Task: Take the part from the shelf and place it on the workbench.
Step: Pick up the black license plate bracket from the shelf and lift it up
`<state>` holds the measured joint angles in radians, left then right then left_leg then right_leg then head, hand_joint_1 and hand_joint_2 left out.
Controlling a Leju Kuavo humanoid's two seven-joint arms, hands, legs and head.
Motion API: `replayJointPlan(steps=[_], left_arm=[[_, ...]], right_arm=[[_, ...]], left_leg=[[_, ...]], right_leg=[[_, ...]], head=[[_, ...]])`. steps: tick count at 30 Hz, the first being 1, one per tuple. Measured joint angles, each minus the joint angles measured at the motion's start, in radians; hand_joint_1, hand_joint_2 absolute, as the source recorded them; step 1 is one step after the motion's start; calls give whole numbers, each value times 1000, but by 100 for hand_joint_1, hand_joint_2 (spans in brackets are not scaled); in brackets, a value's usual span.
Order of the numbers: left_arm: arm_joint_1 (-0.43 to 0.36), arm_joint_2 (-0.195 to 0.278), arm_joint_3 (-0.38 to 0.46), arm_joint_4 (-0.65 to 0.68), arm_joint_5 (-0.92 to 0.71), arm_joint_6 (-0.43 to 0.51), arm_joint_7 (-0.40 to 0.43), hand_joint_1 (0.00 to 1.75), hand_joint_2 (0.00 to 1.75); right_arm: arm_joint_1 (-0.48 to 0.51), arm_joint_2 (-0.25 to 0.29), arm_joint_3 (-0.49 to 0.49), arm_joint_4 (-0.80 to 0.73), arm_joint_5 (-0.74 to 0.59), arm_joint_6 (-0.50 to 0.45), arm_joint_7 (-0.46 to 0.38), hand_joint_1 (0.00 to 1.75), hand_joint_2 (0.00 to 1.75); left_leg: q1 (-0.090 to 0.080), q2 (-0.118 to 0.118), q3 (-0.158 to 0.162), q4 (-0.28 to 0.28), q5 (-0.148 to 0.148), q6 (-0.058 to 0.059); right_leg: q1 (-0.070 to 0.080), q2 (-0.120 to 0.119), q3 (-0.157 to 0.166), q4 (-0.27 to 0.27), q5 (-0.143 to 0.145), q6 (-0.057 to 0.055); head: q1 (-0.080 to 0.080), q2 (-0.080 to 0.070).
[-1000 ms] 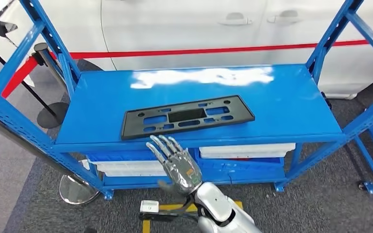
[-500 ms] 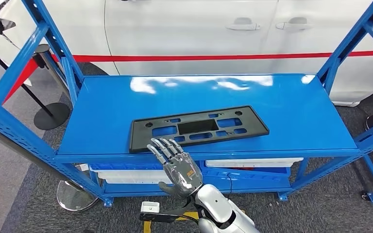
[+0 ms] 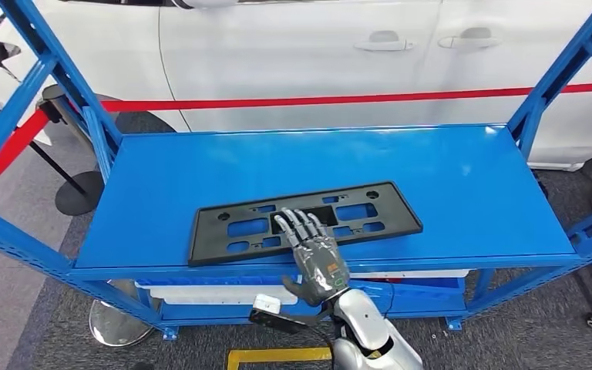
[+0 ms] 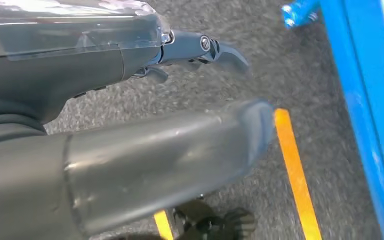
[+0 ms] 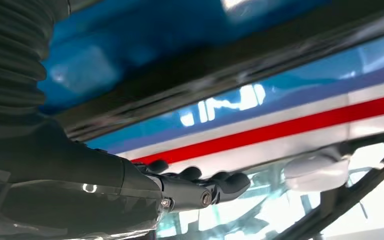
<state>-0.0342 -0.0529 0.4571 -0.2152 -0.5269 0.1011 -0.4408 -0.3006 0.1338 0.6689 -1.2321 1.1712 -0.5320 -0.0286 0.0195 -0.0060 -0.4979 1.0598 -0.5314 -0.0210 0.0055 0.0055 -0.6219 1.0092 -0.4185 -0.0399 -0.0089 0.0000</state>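
**A:** ok so where's the part right now?

**B:** The black license plate bracket (image 3: 304,221) is lying flat on the top deck of the blue shelf (image 3: 447,177), toward the front edge and a bit left of the middle. Long rectangular frame with cutouts, slightly skewed against the shelf edge.

**A:** and the hands?

**B:** The right hand (image 3: 314,256) comes up from below in the head view, palm down, fingers (image 3: 297,225) stretched out flat and spread over the near middle of the bracket. Nothing is wrapped around it, so it's released, not gripping. Whether the tips touch the plastic, can't tell. The thumb sticks out to the side below the shelf's front lip.

**A:** left one?

**B:** The left hand (image 4: 130,125) shows in its wrist view, hanging over dark grey carpet with an orange floor line (image 4: 295,170) and a blue shelf post (image 4: 370,100) beside it. Thumb straight, a dark finger poking out past it, nothing held, looks loose.

**A:** background?

**B:** A white car (image 3: 293,54) sits behind the shelf, a red barrier tape (image 3: 354,99) runs across in front of it, and white bins (image 3: 216,293) sit on the lower shelf.
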Motion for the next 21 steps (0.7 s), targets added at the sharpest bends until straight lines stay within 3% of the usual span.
replayJointPlan(steps=[4,5,6,8,10,12,15,17,19,20,21], left_arm=[[-1,4,12,0,-2,1,1,0,0],[2,4,15,0,-4,1,1,0,0],[5,4,17,0,-5,1,2,0,0],[9,6,19,0,-16,6,5,0,0],[8,9,20,0,-30,12,10,0,0],[9,11,21,1,-40,14,13,0,0],[10,12,23,1,-44,11,8,0,0],[7,11,25,1,-47,9,5,0,0],[6,11,26,1,-50,10,4,0,0],[6,11,26,1,-52,10,4,0,0],[7,11,26,1,-53,10,4,0,0]], right_arm=[[20,-5,-43,-3,-1,-3,-3,0,175],[30,-8,-55,-5,-2,-3,-4,0,175],[38,-11,-66,-9,-1,-2,-6,0,175],[51,-15,-92,-18,4,-1,-15,0,175],[58,-18,-118,-26,16,1,-24,0,175],[64,-19,-139,-31,29,3,-27,0,175],[69,-21,-162,-43,48,5,-27,0,175],[68,-24,-176,-50,60,6,-26,0,175],[71,-27,-186,-52,68,7,-24,0,175],[73,-29,-189,-52,70,8,-24,0,175],[75,-31,-193,-52,71,8,-24,0,175]], left_leg=[[2,1,-138,215,-76,-15],[2,1,-158,226,-74,-14],[2,1,-162,205,-50,-10],[-1,1,-131,83,45,5],[-9,2,-105,-14,93,16],[-16,2,-104,-37,93,25],[-8,2,-94,-54,106,40],[-3,3,-89,-60,107,45],[-2,3,-88,-59,104,47],[-1,3,-87,-58,101,46],[1,3,-84,-57,98,43]], right_leg=[[3,0,30,-5,-22,-10],[4,1,38,-4,-28,-10],[5,2,47,-3,-35,-10],[7,4,68,-2,-48,-8],[9,5,75,0,-58,-2],[9,5,74,1,-65,8],[10,4,69,22,-89,27],[3,2,26,112,-141,40],[-7,1,-47,242,-193,51],[-12,0,-72,279,-197,55],[-17,0,-79,279,-179,59]], head=[[-5,0],[-5,0],[-5,0],[-4,0],[-1,0],[2,0],[2,0],[4,0],[6,0],[5,0],[5,0]])
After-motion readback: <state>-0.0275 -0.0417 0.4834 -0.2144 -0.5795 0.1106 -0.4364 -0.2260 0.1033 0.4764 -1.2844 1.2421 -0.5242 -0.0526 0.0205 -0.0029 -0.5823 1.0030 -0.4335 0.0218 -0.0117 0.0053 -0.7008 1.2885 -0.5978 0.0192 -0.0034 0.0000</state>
